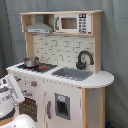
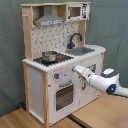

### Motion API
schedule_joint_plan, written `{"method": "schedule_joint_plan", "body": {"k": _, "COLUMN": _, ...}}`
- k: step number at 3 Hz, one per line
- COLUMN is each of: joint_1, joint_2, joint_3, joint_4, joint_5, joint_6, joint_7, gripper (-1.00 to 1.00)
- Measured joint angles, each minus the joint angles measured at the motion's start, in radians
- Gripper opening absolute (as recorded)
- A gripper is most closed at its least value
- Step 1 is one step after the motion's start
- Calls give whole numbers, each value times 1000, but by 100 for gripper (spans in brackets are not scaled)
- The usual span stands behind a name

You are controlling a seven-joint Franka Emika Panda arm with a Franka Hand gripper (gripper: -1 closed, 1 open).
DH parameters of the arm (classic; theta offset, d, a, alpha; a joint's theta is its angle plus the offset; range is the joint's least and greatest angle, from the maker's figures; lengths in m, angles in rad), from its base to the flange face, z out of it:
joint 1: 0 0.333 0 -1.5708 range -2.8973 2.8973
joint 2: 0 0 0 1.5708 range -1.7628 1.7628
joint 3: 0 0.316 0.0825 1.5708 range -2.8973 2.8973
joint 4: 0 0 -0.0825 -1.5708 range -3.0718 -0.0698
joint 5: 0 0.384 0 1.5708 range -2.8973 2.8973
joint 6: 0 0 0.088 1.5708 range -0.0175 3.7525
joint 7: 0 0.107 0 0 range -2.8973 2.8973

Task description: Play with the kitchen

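Observation:
The kitchen (image 1: 60,52) (image 2: 37,82) is a white and light-wood toy unit with a grey hood (image 2: 48,20), a small microwave (image 1: 72,23), a black faucet (image 1: 84,59) over a grey sink (image 1: 72,74), and a stovetop (image 2: 50,60). A small metal pot (image 2: 49,56) (image 1: 31,61) stands on the stovetop. In the second exterior view my gripper (image 2: 76,69) reaches in from the right. Its tip is at the front panel just above the oven door (image 2: 64,96), near the knobs. In the first exterior view only my white arm (image 1: 11,94) shows, at the lower left.
A cabinet door with a dark inset (image 1: 62,106) is right of the oven in the first exterior view. Grey curtain (image 2: 112,30) hangs behind the kitchen. The unit stands on a wooden surface (image 2: 95,117).

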Motion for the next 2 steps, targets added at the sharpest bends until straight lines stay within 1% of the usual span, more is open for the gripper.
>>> {"method": "schedule_joint_plan", "body": {"k": 1, "joint_1": 55, "joint_2": 0, "joint_3": 0, "joint_4": 23, "joint_5": -1, "joint_6": -76, "joint_7": -41, "gripper": 100}}
{"method": "schedule_joint_plan", "body": {"k": 2, "joint_1": 106, "joint_2": 0, "joint_3": -1, "joint_4": 35, "joint_5": -2, "joint_6": -146, "joint_7": -93, "gripper": 100}}
